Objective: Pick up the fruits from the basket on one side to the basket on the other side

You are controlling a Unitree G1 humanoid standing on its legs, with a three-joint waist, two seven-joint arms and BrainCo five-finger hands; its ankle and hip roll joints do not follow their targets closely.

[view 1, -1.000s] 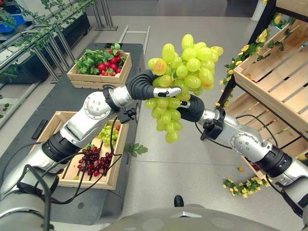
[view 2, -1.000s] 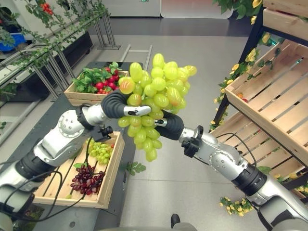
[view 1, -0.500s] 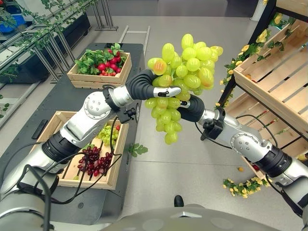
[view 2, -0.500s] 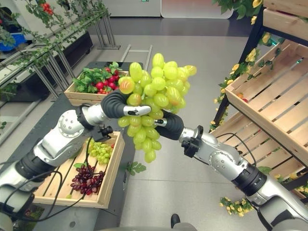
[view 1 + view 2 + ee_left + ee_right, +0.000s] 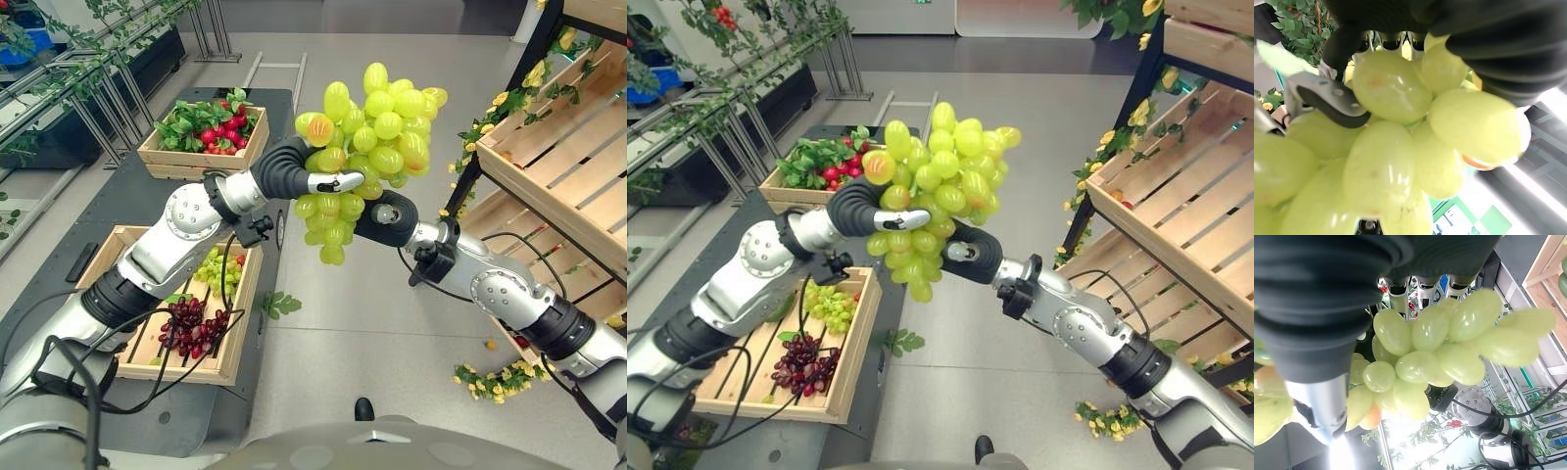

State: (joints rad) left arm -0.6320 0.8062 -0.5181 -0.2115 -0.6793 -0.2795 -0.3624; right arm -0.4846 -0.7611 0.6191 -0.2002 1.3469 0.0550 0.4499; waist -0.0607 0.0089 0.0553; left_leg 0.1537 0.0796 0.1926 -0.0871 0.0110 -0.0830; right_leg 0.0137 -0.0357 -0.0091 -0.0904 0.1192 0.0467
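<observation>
Bare floor (image 5: 392,323) lies open between the near crate (image 5: 240,323) and wooden shelves (image 5: 558,166).

Mock orchard, fruit crates (image 5: 186,348), vine trellises (image 5: 98,93)

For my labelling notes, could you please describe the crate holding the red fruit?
On the dark table at the robot's left stand two wooden crates. The farther crate is packed with green leaves and small red fruit, whereas the nearer crate holds dark and green grapes.
</observation>
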